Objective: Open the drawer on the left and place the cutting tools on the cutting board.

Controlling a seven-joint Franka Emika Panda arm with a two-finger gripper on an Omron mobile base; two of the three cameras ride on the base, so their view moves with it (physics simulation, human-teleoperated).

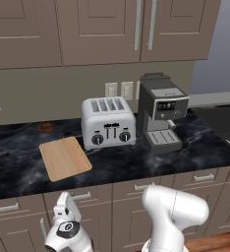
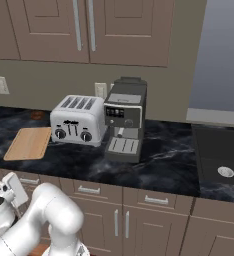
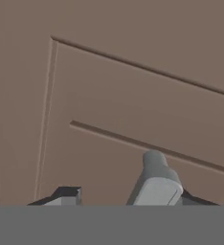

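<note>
Hand view puts the gripper (image 3: 128, 198) right up against the drawer (image 3: 133, 95), its dark tips either side of the silver bar handle (image 3: 155, 179). Whether the jaws have bitten onto the bar or merely straddle it, I cannot tell from here. The bar sits nearer one tip than the other, so the risk I see is a lopsided catch: one finger lands first, the bar skates out, and the pull comes away with nothing. The view is also rolled against the panel lines, so a pull not square to the front could bind the drawer.

The drawer front looks flush with its neighbours, so the cutting tools are presumably shut inside (none lie out on top). The hand works low, under the lip of the dark marble surface (image 1: 136, 162), with the arm's own bulk crowding close behind; the drawer needs free room toward the base to slide out.

Up above, the cutting board (image 1: 65, 157) lies bare, just beside the toaster (image 1: 108, 123), with the front edge of the surface close by
</note>
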